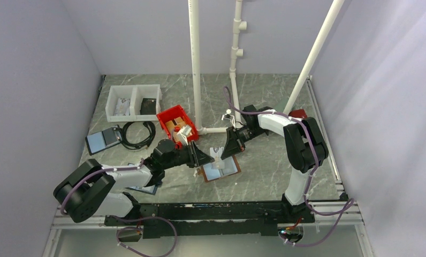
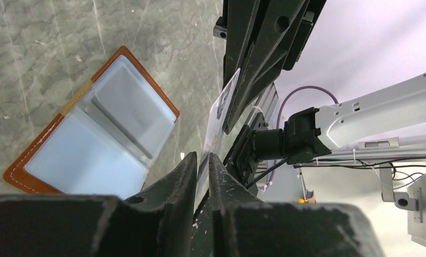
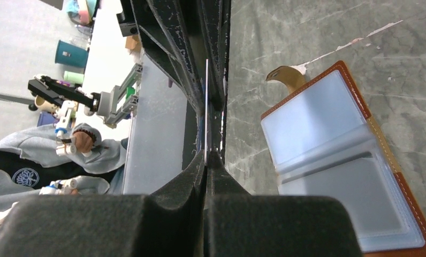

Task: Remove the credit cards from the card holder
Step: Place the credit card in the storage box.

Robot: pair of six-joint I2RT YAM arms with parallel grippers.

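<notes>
The card holder (image 1: 220,170) lies open and flat on the marble table, brown-rimmed with pale blue plastic pockets (image 2: 93,134) (image 3: 334,160). Just above it a white credit card (image 1: 217,153) hangs edge-on between both arms. My left gripper (image 1: 208,158) comes in from the left, and its fingers (image 2: 202,158) are closing on the card's (image 2: 219,115) near end. From the right, my right gripper (image 1: 228,152) (image 3: 206,155) is shut on the same card (image 3: 206,107), whose thin edge runs up from between the tips. The two grippers face each other tip to tip.
A red bin (image 1: 176,123) with small items stands behind the left gripper. A white two-compartment tray (image 1: 133,101) sits at the back left. A blue-edged folder (image 1: 103,140) and a coiled black cable (image 1: 138,134) lie to the left. White pipes (image 1: 195,64) rise behind.
</notes>
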